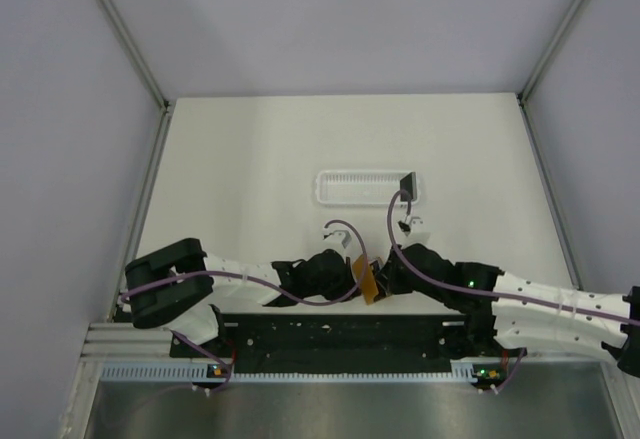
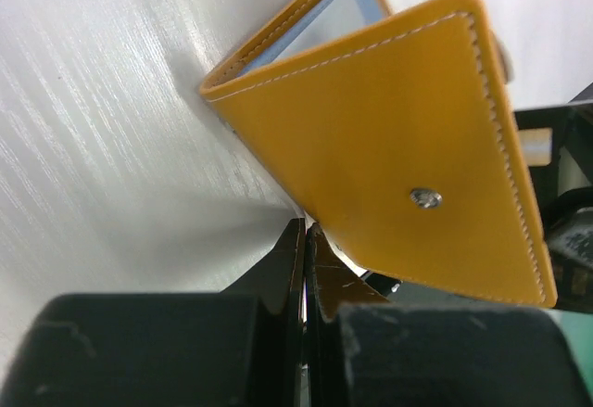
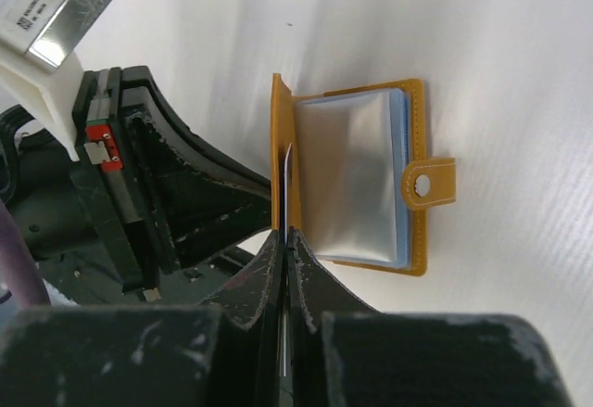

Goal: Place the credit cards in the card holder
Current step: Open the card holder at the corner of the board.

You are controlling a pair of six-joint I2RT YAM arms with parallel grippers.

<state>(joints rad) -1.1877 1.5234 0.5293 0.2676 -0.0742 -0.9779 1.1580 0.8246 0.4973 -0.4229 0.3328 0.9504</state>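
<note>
Card holder, open, at middle of near edge of tabletop, cover clamped in left claw; card edge-on, clamped in right claw; risk: card missing pocket, snagging cover, twisting holder loose from thin grip.

The card holder was orange-tan with pale stitching along its edges, a silver snap on one flap and shiny blue-grey sleeves inside. The table was white, faintly streaked. The left gripper and right gripper were black, scuffed pale.
</note>
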